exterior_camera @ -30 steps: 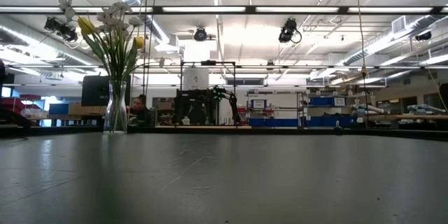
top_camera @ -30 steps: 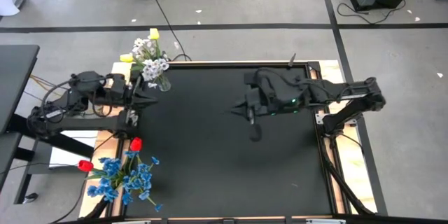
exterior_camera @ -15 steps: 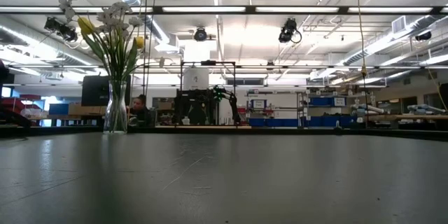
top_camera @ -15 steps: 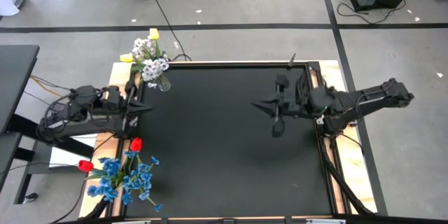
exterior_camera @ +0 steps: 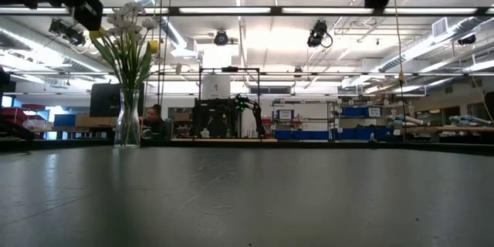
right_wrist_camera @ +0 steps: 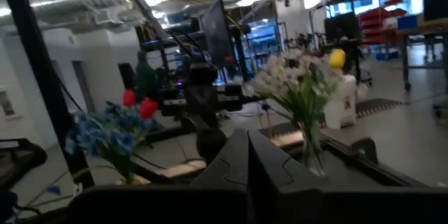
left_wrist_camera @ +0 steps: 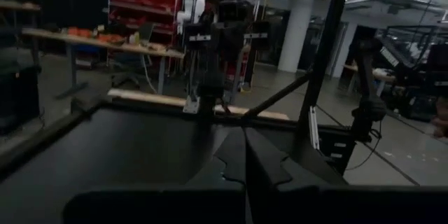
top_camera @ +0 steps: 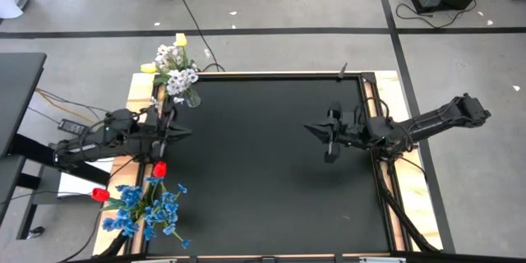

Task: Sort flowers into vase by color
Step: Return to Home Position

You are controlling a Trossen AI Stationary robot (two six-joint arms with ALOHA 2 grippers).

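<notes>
A glass vase [exterior_camera: 128, 120] at the table's far left corner holds white blossom clusters [top_camera: 175, 70] and yellow tulips [top_camera: 181, 39]; the right wrist view shows that bunch [right_wrist_camera: 301, 84] too. A bunch of blue blossoms [top_camera: 146, 209] with two red tulips [top_camera: 159, 168] stands at the near left corner, and appears again as the blue and red bunch [right_wrist_camera: 112, 136]. My left gripper [top_camera: 185, 131] is shut with nothing in it, level, at the left edge between the two bunches. My right gripper [top_camera: 308, 128] is shut with nothing in it, level, right of the table's middle.
The black table top [top_camera: 263, 181] lies bare between the two arms. Wooden frame rails [top_camera: 386, 189] run along its right side. Beyond the far edge the low view shows a workshop with benches and a seated person [exterior_camera: 154, 120].
Both arms have sunk, fingers kept shut. My right gripper went toward the table's right edge and tipped from slanting down to level. My left gripper dropped and shifted slightly toward the near edge. In the low view both arms now show at the top. The flowers have not moved.
</notes>
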